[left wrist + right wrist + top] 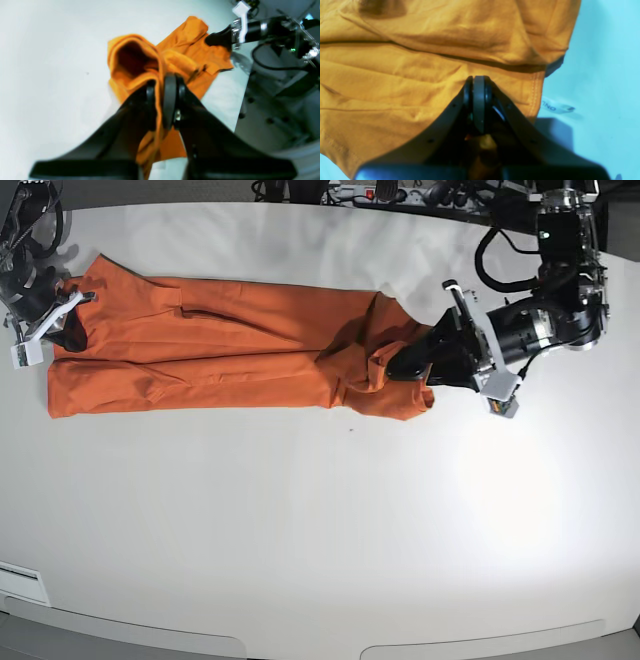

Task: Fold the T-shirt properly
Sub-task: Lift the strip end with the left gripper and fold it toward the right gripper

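**Operator A:** From my seat, the orange T-shirt (230,355) lies stretched in a long band across the far half of the white desk (320,530), running from one arm to the other. It looks folded lengthwise, with a bunched, rumpled end on the base view's right.

**Operator B:** I have the left arm there. It reaches in high above the desk, forearm nearly level, and my left tool (160,86) is pinched narrow on a fold of the fabric. In the left wrist view a strip of orange cloth runs up between the two fingers (169,100), and beyond them the shirt gapes in a dark hollow.

**Operator A:** My right arm sits at the opposite end, at the base view's left, angled down toward the cloth. The right tool (478,80) has its jaws fully together; the fingers meet with no gap. Its tip hovers above the shirt near a stitched hem (535,95).

**Operator B:** Is it holding fabric?

**Operator A:** A bit of orange shows behind the fingertips in the right wrist view, but I read it as shut on nothing, above the shirt. A small white printed label (555,107) lies on the desk just beside that hem.
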You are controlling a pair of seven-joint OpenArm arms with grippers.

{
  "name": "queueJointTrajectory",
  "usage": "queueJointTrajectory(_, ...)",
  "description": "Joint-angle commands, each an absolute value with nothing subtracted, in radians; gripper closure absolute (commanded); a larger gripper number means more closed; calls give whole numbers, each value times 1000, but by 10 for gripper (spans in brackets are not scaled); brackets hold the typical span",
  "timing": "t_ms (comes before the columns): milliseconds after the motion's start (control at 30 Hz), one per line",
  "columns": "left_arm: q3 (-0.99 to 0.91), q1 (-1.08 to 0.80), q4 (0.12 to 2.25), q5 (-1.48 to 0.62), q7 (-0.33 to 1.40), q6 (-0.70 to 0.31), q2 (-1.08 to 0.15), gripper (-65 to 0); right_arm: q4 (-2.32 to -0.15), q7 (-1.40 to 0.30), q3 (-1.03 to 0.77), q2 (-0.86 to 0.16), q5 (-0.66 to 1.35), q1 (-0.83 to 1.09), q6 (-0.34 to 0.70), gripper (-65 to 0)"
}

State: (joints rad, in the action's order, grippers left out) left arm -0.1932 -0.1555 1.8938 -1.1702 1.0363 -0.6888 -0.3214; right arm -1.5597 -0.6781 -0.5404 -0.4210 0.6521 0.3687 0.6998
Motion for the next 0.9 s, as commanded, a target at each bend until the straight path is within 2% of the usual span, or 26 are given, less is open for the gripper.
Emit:
queueJointTrajectory(0, -176, -142, 1886, -1178, 986, -693, -312, 0, -1568, -696, -548, -441, 648, 369, 698, 0)
queueJointTrajectory(233, -77, -70, 1735, -1076, 942, -693, -175, 0, -1568, -701, -548, -441, 651, 369, 698, 0)
queueJointTrajectory(433, -70, -64, 1712, -1077, 942, -692, -110, 0, -1568, -704, -548, -441, 655, 368, 698, 0)
queueJointTrajectory(467, -64, -64, 1712, -1091, 942, -687, -107, -43, -1568, -704, -548, -441, 659, 368, 698, 0)
queueJointTrajectory(567, -22, -67, 1713, -1138, 942, -628, -108, -357, -1568, -704, -548, -442, 658, 369, 698, 0)
queueJointTrajectory(600, -7, -66, 1713, -1137, 942, -603, -108, -408, -1568, -705, -548, -442, 658, 369, 698, 0)
queueJointTrajectory(867, 6, -66, 1713, -1153, 935, -576, -102, -416, -1568, -704, -548, -441, 659, 368, 698, -1)
